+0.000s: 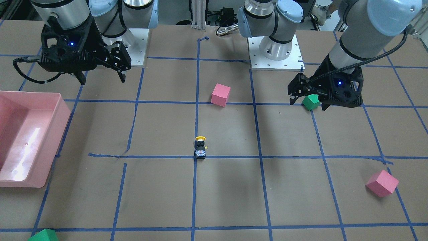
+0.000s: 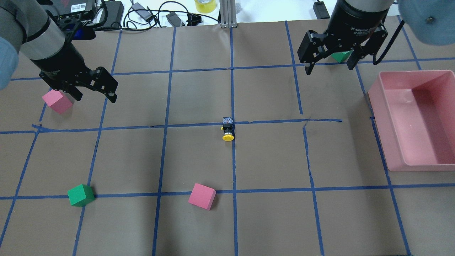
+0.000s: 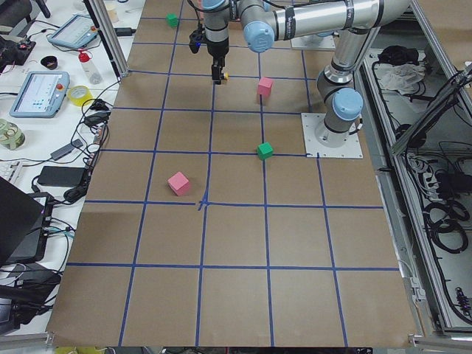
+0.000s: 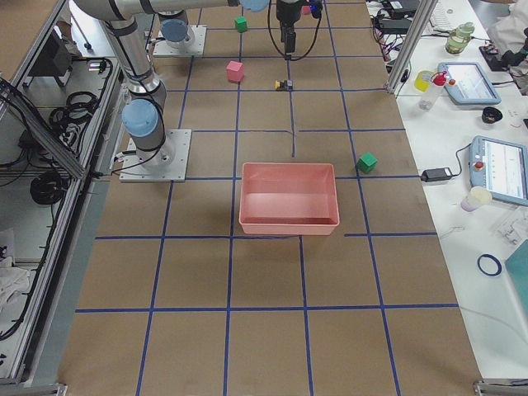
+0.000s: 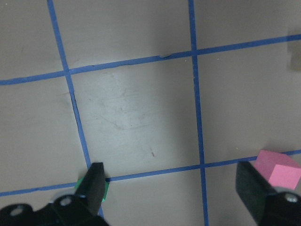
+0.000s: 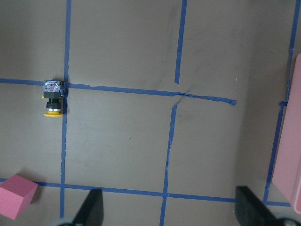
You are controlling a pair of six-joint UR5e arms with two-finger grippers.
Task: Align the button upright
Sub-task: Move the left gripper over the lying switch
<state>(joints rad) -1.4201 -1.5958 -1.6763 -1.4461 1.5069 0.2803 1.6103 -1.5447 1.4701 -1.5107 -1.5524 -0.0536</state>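
the button lies on its side; my left gripper and right gripper hang open, well away.

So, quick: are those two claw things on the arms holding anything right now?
Left end effector: open, holding nothing.
Right end effector: open, holding nothing.

The bench held two pink cubes, two green cubes, one button and one pink tub.
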